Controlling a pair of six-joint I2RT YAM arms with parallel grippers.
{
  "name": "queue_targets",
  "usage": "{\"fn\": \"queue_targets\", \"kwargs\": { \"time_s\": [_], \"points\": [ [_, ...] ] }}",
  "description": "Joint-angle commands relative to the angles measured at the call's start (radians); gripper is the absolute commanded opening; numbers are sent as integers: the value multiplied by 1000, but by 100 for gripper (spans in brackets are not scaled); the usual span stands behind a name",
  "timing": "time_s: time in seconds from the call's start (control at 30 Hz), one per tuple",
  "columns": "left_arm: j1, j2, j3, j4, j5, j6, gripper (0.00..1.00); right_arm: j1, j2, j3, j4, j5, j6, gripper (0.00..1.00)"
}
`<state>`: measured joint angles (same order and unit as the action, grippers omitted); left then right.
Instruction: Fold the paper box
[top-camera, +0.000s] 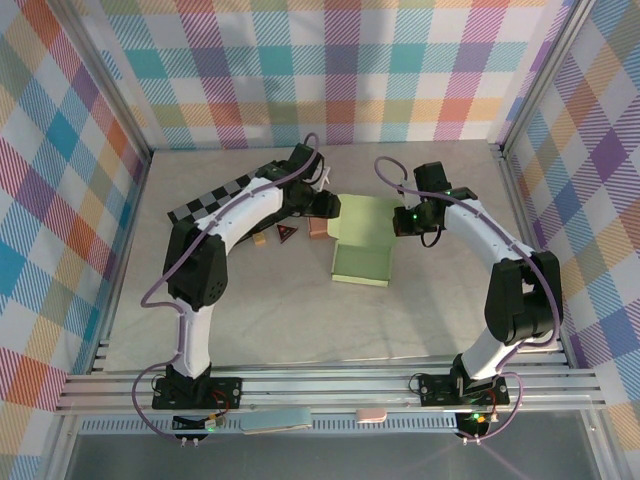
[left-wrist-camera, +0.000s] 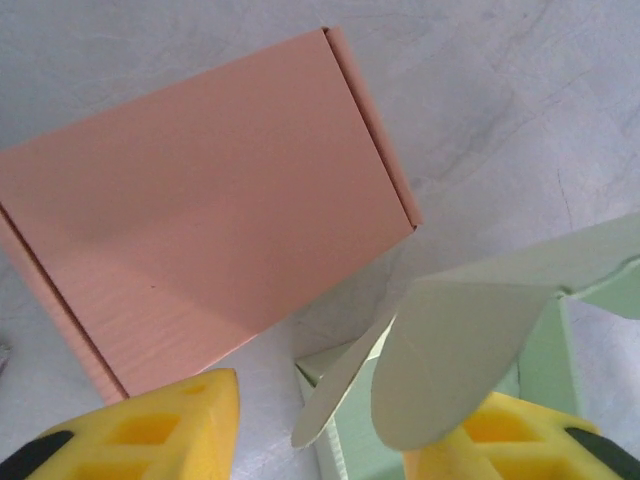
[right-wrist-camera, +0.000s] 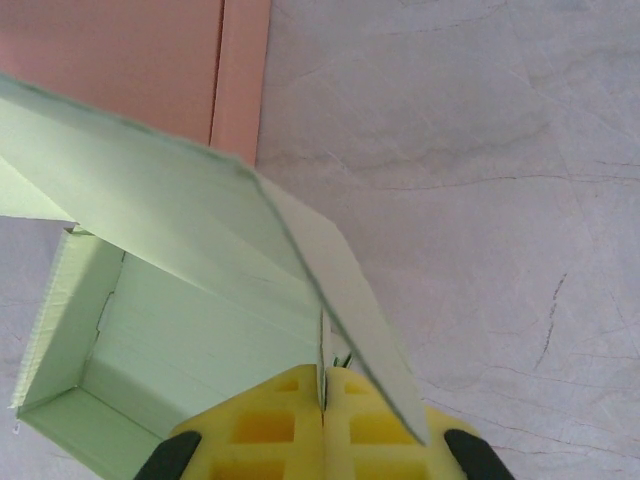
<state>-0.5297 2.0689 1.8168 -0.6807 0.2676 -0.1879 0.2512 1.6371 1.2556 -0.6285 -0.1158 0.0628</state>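
The light green paper box (top-camera: 360, 262) lies open at mid-table with its lid panel raised. My left gripper (top-camera: 328, 208) hovers at the box's far left corner. In the left wrist view this gripper (left-wrist-camera: 330, 440) is open, and two rounded green flaps (left-wrist-camera: 450, 360) stand between its yellow fingertips (left-wrist-camera: 150, 430), close to the right one. My right gripper (top-camera: 402, 222) is at the box's far right side. In the right wrist view it (right-wrist-camera: 323, 400) is shut on a thin upright side flap of the box, under the slanting lid (right-wrist-camera: 180, 200).
A closed pink box (left-wrist-camera: 200, 190) sits just beyond the green one, near its far left corner (top-camera: 318, 228). A dark triangle (top-camera: 285, 233) and a small brown piece (top-camera: 262, 238) lie to the left. A checkerboard strip (top-camera: 200, 207) lies at the far left.
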Motion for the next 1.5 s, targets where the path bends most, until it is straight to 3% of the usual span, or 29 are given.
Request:
{"fn": "queue_targets", "kwargs": {
  "time_s": [0.0,0.37,0.63,0.93,1.13,1.3,1.47],
  "points": [
    [-9,40,49,-20,53,15,40,2,4,9,8,-15,-10,0],
    [-26,20,-1,10,39,-16,22,11,22,27,12,-6,19,0],
    [-55,-24,-51,48,-74,-51,8,53,16,14,50,53,128,0],
    [-89,-74,-102,107,-168,-101,4,108,-46,-9,93,171,282,0],
    [-114,-179,-291,320,-231,-178,1,172,-131,-110,185,279,421,0],
    [-120,-270,-494,611,-247,-234,0,186,-195,-246,338,289,473,0],
    [-134,-296,-601,783,-227,-233,0,188,-269,-386,521,265,491,0]
  ]
}}
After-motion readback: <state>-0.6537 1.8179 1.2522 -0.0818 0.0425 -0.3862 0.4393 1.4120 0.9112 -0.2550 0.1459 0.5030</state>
